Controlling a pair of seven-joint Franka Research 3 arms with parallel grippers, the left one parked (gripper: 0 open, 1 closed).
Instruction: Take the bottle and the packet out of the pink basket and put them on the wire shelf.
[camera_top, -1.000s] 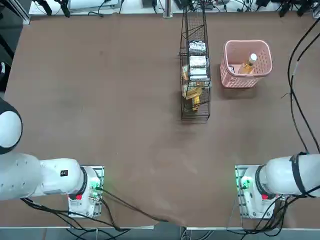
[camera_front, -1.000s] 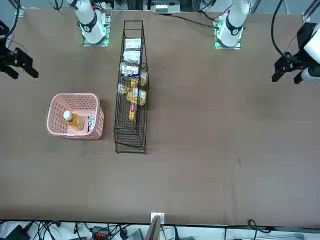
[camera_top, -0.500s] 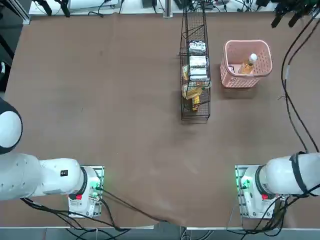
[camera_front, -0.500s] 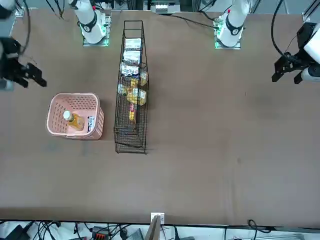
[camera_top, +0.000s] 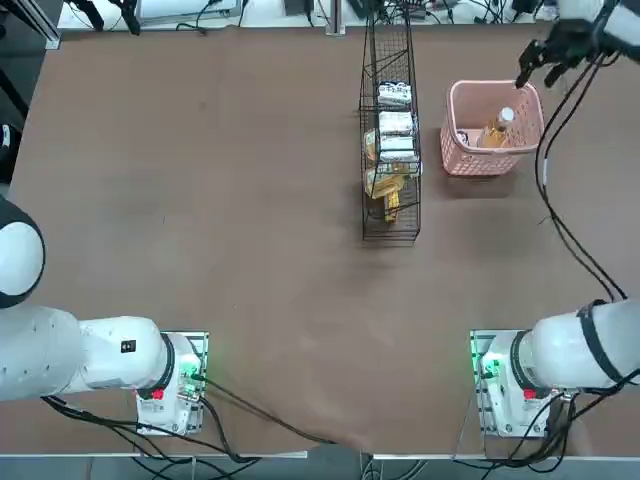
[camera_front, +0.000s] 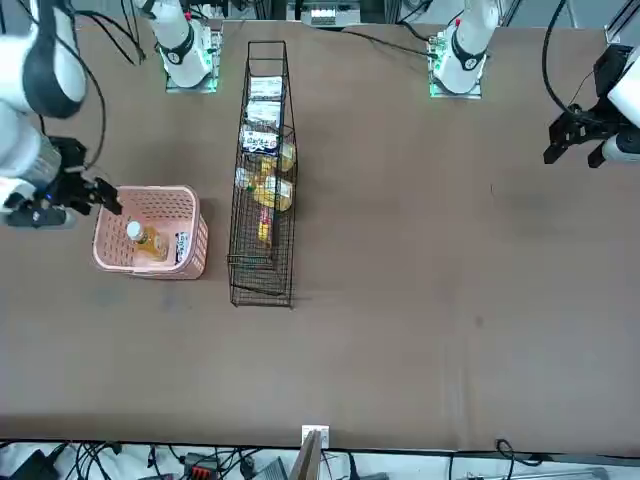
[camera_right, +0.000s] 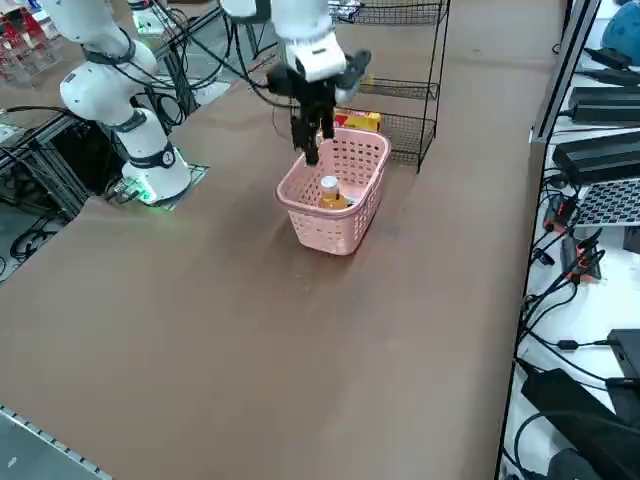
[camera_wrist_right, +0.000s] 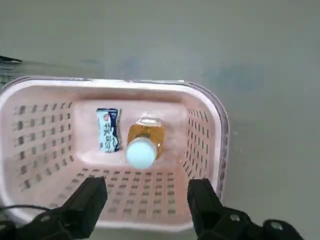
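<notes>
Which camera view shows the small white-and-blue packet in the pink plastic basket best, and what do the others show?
The right wrist view: the small white-and-blue packet lies whole, print visible. The front view shows it small; the top view, a sliver; the right side view, none identifiable.

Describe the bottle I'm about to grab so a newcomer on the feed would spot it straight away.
Find the pink basket, right of the black wire shelf as the overhead camera sees it. Inside, beside a small flat blue-and-white packet, lies the bottle. Its amber contents and round white cap set it apart from that packet.
</notes>
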